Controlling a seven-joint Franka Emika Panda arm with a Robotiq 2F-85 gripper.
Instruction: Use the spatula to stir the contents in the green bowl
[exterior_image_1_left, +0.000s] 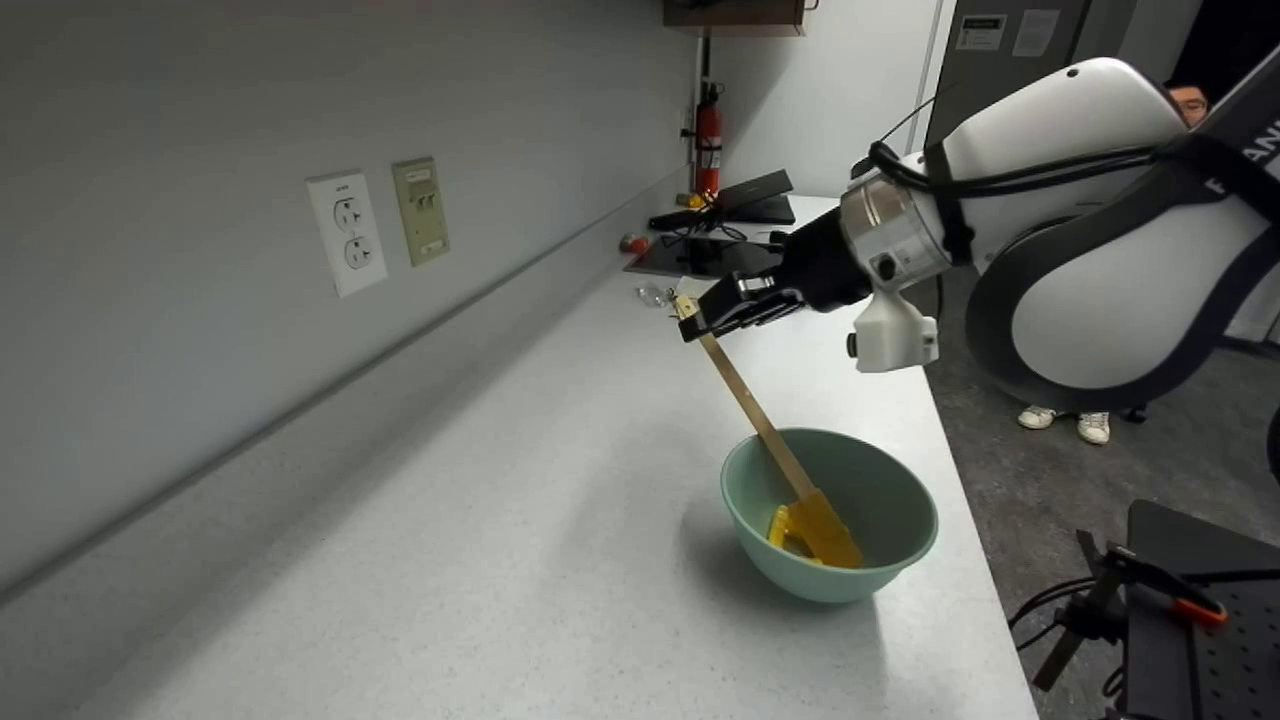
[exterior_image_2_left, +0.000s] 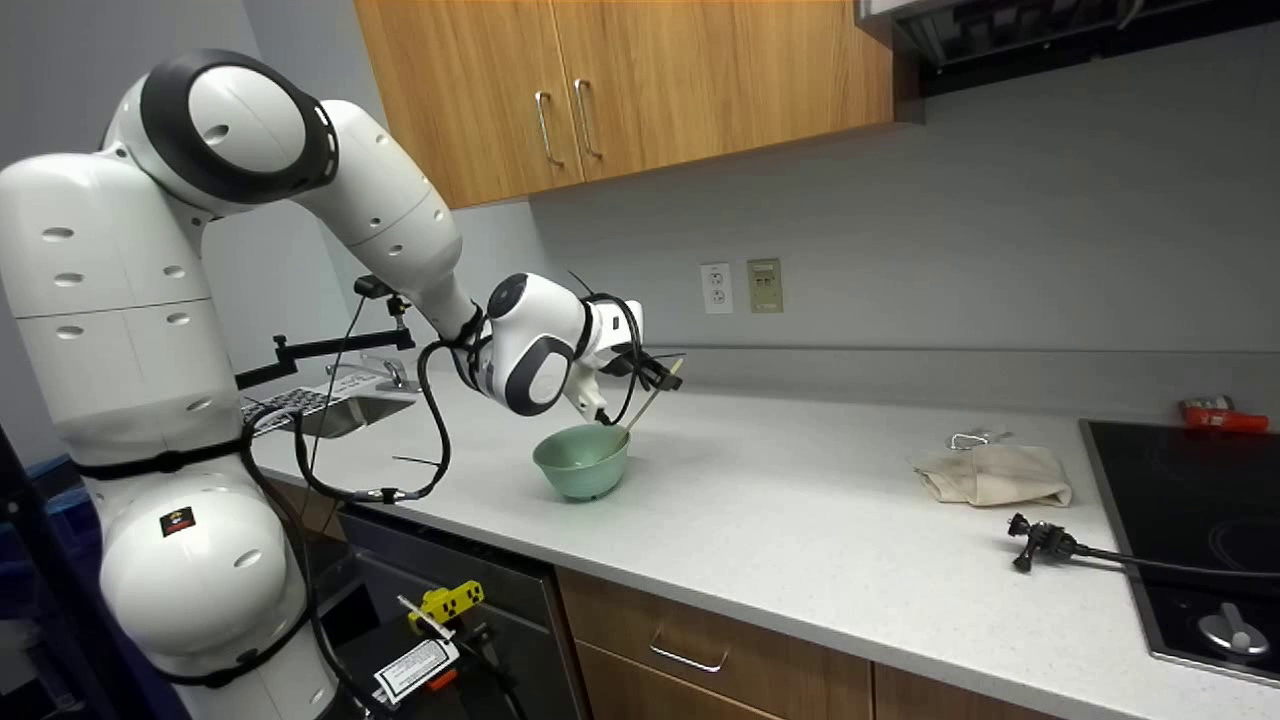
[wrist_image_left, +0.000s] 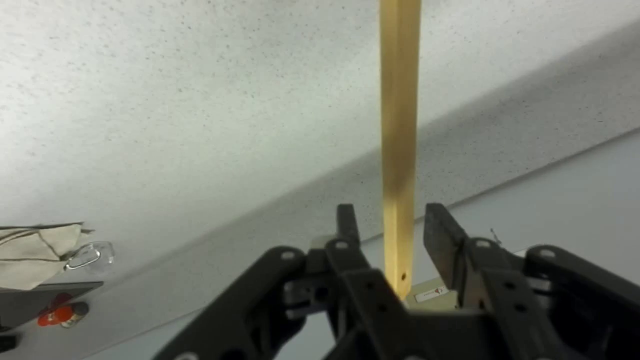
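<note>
The pale-wood spatula (exterior_image_1_left: 768, 433), amber-bladed, slants into the mint-green bowl (exterior_image_1_left: 832, 587) beside yellow pieces (exterior_image_1_left: 778, 525); my pincer (wrist_image_left: 391, 212) stands parted around its handle (wrist_image_left: 400, 115); beige cloth (exterior_image_2_left: 995, 475) lies near the cooktop (exterior_image_2_left: 1180, 490)

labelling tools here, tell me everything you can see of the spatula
The spatula has a long handle that looks like pale wood, with a small dark hole near the upper end, and a flat, yellow-orange blade. It leans, blade down inside the green bowl, seemingly resting against it. The yellow contents lie by the blade; whether they touch is hard to tell. The handle's upper part stands between the jaws of the open pincer, a gap showing on each side in the wrist view.
</note>
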